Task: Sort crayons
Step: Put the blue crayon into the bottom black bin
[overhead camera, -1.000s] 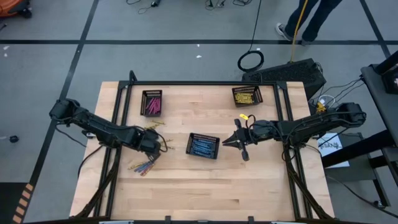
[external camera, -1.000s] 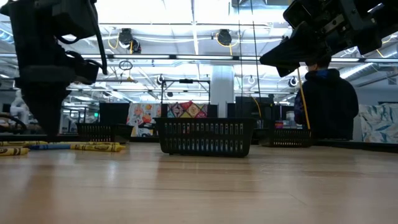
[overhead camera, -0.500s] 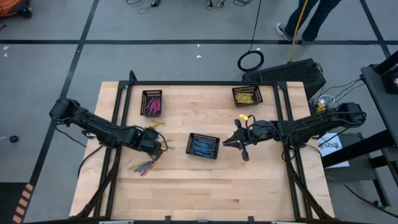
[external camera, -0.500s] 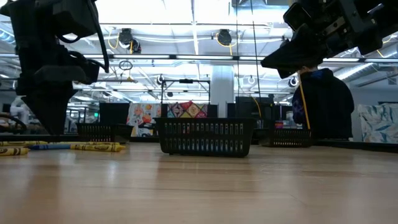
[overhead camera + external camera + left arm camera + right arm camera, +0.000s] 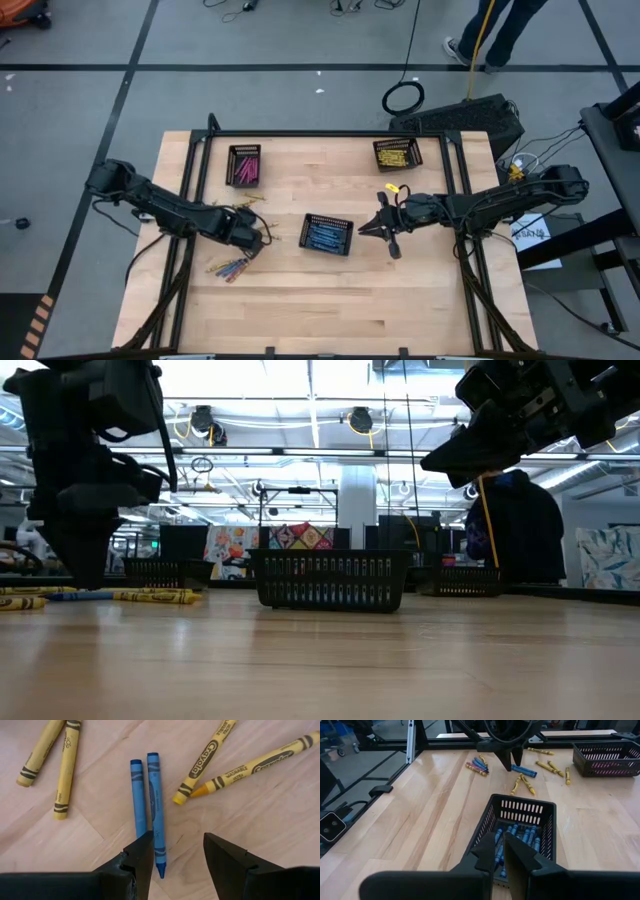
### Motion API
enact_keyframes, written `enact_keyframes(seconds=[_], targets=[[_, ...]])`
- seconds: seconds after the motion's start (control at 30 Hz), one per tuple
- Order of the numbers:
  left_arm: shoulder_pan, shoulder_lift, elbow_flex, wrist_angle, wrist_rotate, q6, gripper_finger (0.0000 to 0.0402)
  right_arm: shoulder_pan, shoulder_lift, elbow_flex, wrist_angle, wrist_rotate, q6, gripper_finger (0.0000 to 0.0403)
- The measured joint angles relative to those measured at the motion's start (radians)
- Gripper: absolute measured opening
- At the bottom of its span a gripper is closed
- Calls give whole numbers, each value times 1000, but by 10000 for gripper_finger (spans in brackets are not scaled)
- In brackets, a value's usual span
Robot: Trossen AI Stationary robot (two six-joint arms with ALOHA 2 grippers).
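Observation:
Two blue crayons (image 5: 156,810) lie side by side on the table among several yellow crayons (image 5: 210,750). My left gripper (image 5: 175,855) points down over them, open, with the pointed end of one blue crayon between its fingers and no contact showing. In the high view it (image 5: 247,234) stands left of the black tray of blue crayons (image 5: 327,234). My right gripper (image 5: 372,228) hovers shut above that tray's right side (image 5: 520,827), holding nothing. A mixed crayon pile (image 5: 230,267) lies nearer the table's front.
A black tray with pink crayons (image 5: 244,165) stands at the back left and one with yellow crayons (image 5: 397,153) at the back right. Bare wood lies along the table's near half. A person in dark clothes (image 5: 520,525) stands beyond the table.
My left gripper has rolled a little about its own pointing line while staying over the two blue crayons. Its fingers keep the same gap.

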Motion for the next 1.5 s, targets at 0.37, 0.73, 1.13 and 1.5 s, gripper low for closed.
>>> enact_keyframes(seconds=[0.37, 0.73, 1.13, 1.5], targets=[[22, 3, -32, 37, 2, 10, 170, 0, 0, 0, 1, 0, 0, 22], [29, -1, -92, 123, 23, 2, 168, 0, 0, 0, 2, 0, 0, 22], [-4, -7, -93, 123, 42, -20, 10, 0, -14, 0, -29, 0, 0, 22], [-45, -90, 51, -180, 34, -26, 6, 0, -210, 0, -309, 0, 41, 22]])
